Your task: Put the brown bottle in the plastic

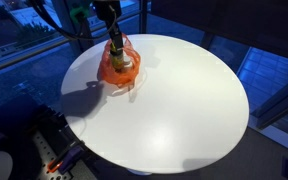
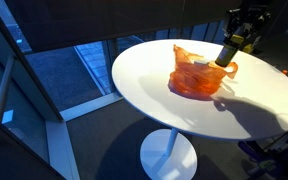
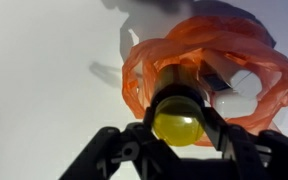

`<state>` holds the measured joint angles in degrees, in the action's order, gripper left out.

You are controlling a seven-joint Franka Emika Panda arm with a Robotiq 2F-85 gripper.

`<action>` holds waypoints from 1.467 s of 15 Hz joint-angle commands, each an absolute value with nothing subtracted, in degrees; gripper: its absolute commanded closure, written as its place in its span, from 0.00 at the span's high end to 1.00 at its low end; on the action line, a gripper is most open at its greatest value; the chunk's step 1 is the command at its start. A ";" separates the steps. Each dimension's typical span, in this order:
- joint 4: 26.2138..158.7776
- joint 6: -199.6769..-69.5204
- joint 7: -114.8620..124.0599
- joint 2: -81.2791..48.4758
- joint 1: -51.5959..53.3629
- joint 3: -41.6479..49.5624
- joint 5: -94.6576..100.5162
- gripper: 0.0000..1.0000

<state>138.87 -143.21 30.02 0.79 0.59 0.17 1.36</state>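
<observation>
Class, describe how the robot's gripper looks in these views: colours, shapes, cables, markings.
The gripper is matte black. In the wrist view it shows two angular, linked fingers on a symmetrical frame. In both exterior views it is a dark, boxy block. Markings and cables are too small to tell.

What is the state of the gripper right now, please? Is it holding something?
Gripper: closed, holding the brown bottle at the orange plastic bag.

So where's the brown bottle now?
In the wrist view the brown bottle is held by the gripper, poking into the orange plastic bag on the white table.
</observation>
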 commanded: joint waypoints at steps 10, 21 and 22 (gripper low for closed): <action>140.22 -145.87 25.17 -1.11 1.31 -1.16 -0.74 0.28; 139.68 -154.47 26.05 -7.84 2.56 -0.38 1.22 0.28; 139.69 -155.47 26.24 -8.53 2.75 -0.16 1.69 0.28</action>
